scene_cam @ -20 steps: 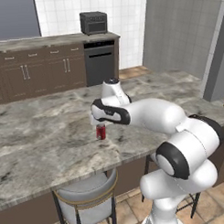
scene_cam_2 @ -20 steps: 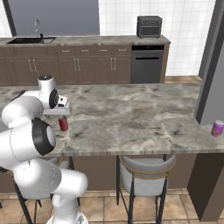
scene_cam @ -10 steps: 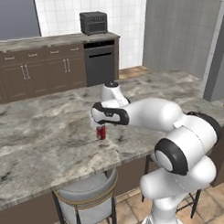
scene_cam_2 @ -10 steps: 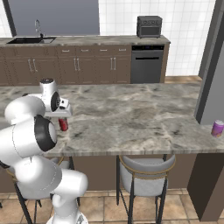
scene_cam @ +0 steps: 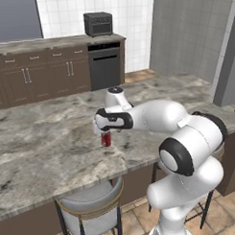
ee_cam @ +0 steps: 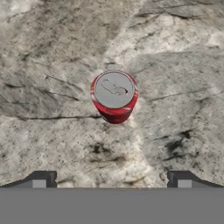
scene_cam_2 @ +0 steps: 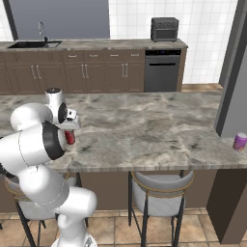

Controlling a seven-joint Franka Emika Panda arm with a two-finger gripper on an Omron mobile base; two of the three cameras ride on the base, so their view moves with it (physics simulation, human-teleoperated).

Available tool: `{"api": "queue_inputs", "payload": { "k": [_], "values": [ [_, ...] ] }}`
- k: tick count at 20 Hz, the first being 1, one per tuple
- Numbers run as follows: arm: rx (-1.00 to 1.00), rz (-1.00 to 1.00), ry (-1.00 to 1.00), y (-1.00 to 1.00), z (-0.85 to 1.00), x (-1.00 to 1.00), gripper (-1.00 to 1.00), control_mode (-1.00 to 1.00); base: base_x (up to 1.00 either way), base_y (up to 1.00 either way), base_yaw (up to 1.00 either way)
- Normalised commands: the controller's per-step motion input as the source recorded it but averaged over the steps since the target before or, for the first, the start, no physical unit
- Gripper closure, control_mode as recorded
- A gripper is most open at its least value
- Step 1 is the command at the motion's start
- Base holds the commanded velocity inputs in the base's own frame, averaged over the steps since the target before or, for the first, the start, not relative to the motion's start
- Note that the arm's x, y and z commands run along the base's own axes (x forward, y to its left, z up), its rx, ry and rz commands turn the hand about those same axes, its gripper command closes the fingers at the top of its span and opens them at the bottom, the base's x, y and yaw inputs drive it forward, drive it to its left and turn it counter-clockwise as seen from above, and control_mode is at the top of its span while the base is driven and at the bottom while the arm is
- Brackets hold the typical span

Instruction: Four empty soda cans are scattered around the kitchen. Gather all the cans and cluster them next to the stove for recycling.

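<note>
Claw point(ee_cam: 111, 183) has dropped closer over the upright red can point(ee_cam: 114, 96) on the marble surface point(ee_cam: 52, 52), jaws wide, nothing gripped; lining up and lowering come next

No readable text anywhere. The red can point(ee_cam: 114, 96) under my camera shows a plain silver lid with a pull tab, no brand or print legible on its side. The pink-purple can point(scene_cam_2: 240, 142) at the far end of the table point(scene_cam_2: 144, 130) is too small to make out any label. Black appliance point(scene_cam_2: 164, 29) on the back counter carries no visible markings.
</note>
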Motion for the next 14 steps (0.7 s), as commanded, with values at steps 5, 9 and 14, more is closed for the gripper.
{"api": "queue_inputs", "payload": {
  "k": [5, 9, 14],
  "values": [
    [0.0, 0.0, 0.01, 0.12, -0.11, 0.15, -1.0, -1.0, 0.0, 0.0, 0.0],
    [0.0, 0.0, 0.01, 0.06, -0.12, 0.17, -1.0, -1.0, 0.0, 0.0, 0.0],
    [0.0, 0.0, 0.0, 0.01, -0.09, 0.16, -1.0, -1.0, 0.0, 0.0, 0.0]
  ]
}}
